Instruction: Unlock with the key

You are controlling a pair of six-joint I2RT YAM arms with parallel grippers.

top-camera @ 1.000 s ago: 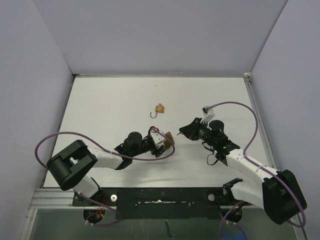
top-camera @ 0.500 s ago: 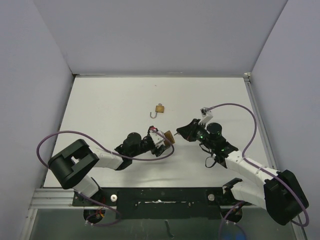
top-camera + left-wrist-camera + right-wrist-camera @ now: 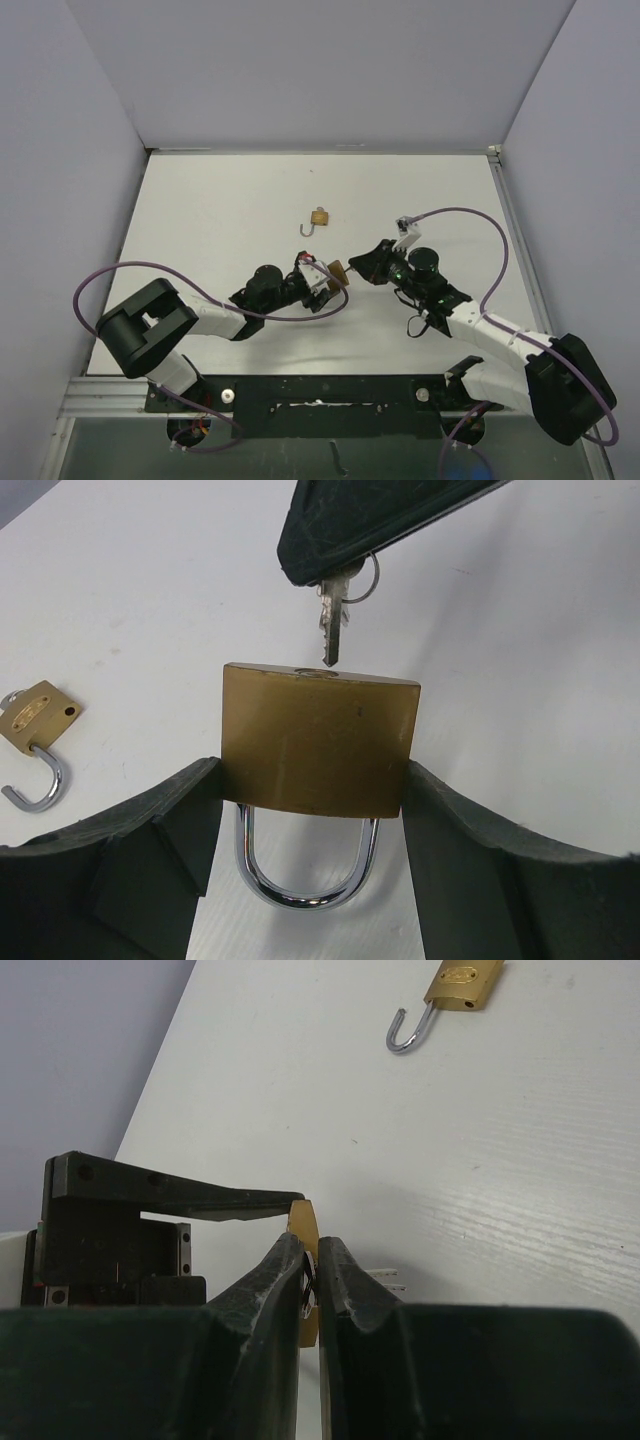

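Left gripper (image 3: 312,815) low over the white table (image 3: 220,210), near the middle, jaws set part-way apart and clamped on the two flat sides of a brass padlock (image 3: 318,740). Lock held clear of the table top. Its steel loop is closed and points back toward the wrist; the keyhole end faces away, toward the other arm.

Right gripper (image 3: 311,1260) comes in from the right, tip to tip with the left one. Jaws nearly together, pinching the head of a small silver key (image 3: 332,630); the key's ring shows beside the finger.

Key blade points straight at the padlock, lined up with the keyhole. Its tip is at the keyhole face, touching or just about. Cannot tell whether it has gone in at all.

Second, smaller brass padlock (image 3: 319,217) lies flat on the table farther back, well apart from both grippers, its loop swung open.
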